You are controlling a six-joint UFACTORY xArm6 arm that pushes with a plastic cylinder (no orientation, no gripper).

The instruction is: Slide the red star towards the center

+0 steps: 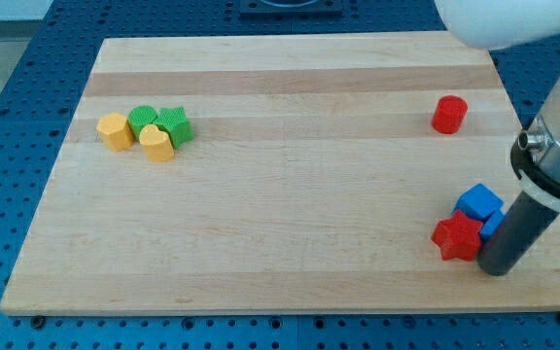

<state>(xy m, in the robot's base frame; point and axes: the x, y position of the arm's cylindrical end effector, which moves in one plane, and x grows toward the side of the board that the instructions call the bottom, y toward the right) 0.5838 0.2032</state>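
The red star (457, 236) lies near the view's bottom right of the wooden board (290, 185). A blue block (479, 203) touches it on its upper right, and a second blue block (494, 226) is partly hidden behind the rod. My tip (495, 271) rests on the board just right of and slightly below the red star, close to or touching it. The white arm body fills the view's right edge.
A red cylinder (448, 114) stands at the upper right. At the left a cluster holds a yellow block (116, 130), a yellow heart (157, 143), a green round block (143, 120) and a green block (175, 125). The board's right edge is near my tip.
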